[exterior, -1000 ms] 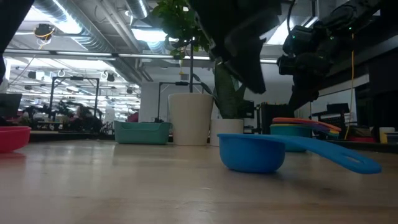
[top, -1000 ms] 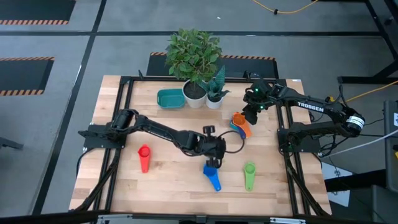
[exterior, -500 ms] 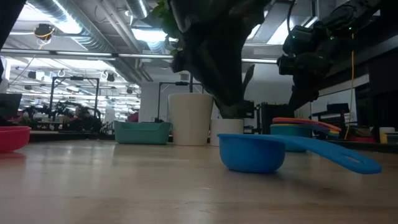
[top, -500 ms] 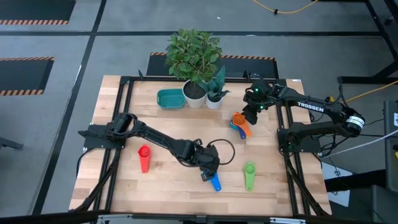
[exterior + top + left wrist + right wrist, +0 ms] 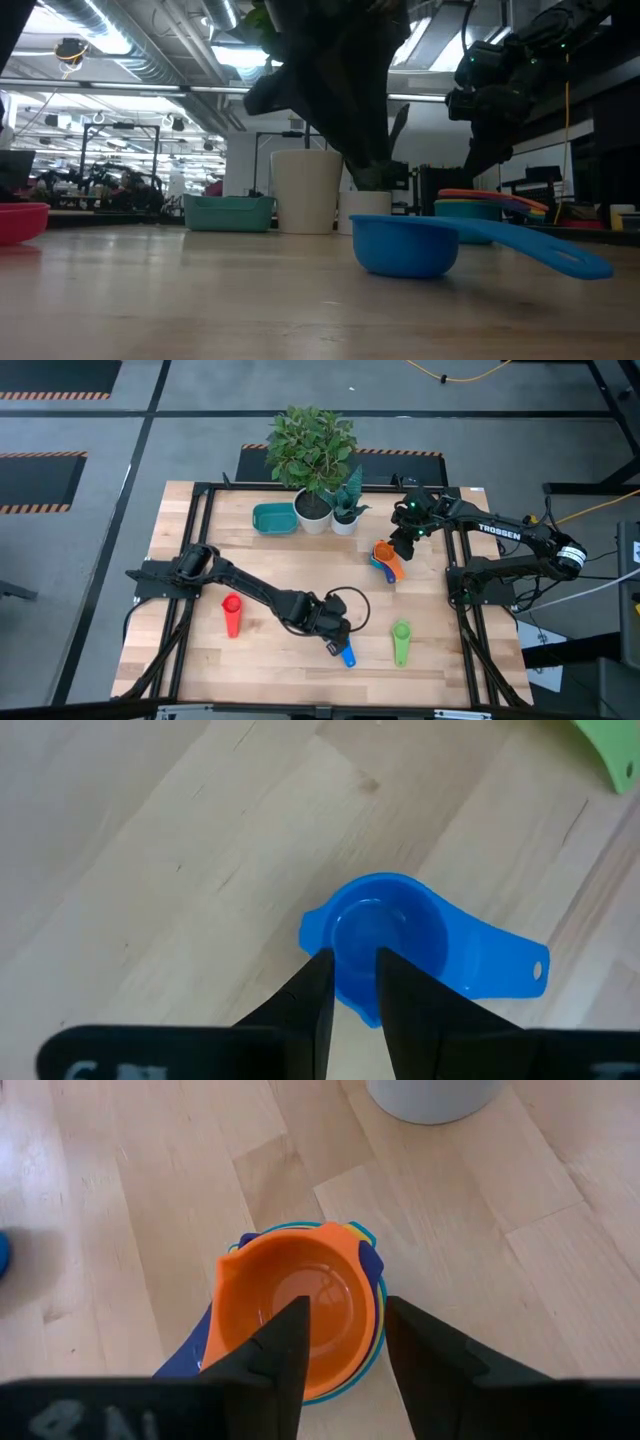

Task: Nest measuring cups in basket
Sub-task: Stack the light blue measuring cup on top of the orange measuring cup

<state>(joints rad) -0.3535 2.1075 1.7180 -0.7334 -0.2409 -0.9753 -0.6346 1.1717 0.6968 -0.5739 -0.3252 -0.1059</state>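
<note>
Your left gripper sits right over the blue measuring cup, fingers drawn close together and still well above the bowl. They have not pinched the rim yet; the low view shows the cup resting flat on the table.

What matters for your next move is the cup's long axis: in the left wrist view the short handle points away from the fingers, so the bowl is the end nearest you and the handle trails off to the right. In the high view this cup lies near the front of the table, with the green cup just to its right and the red cup well off to the left.

Your right gripper hovers parted above the stack of nested cups, orange on top, holding nothing. The basket stands at the far side beside the white pots, well apart from the blue cup.
</note>
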